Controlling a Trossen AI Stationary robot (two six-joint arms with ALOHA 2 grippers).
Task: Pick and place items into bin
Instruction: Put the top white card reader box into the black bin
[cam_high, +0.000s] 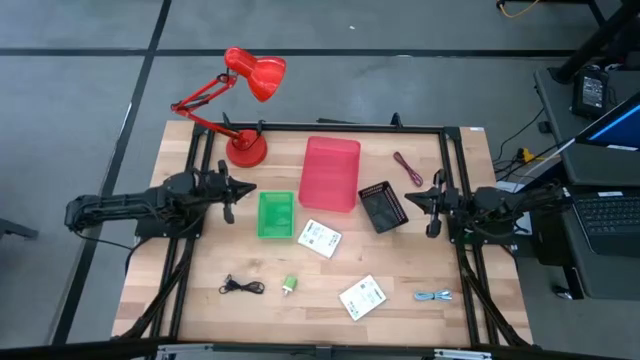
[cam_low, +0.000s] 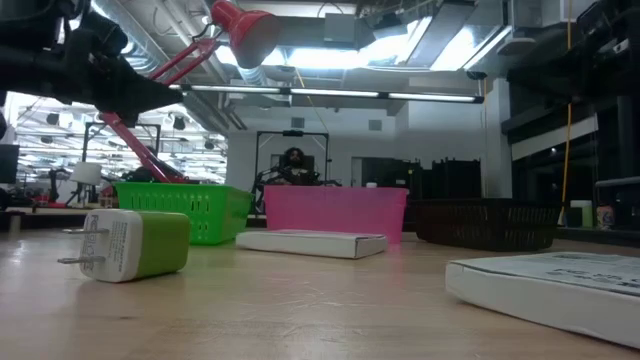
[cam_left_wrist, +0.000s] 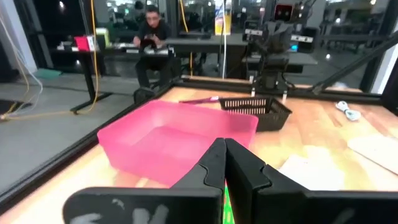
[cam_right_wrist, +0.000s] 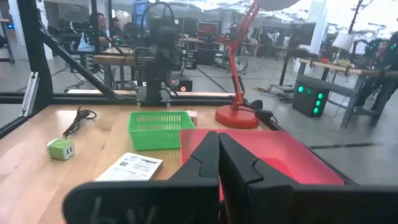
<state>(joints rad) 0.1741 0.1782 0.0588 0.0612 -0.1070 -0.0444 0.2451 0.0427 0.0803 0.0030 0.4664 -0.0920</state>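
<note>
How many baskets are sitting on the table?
3: a green basket on the left, a pink basket in the middle, a black basket to its right. None seems hidden.

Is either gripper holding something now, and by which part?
Nothing is held. The left gripper and the right gripper are both shut and empty.

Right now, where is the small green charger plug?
In the high view the green charger plug lies loose near the table's front edge, left of centre, between the black coiled cable and the nearer white packet, in front of the green basket.
</note>
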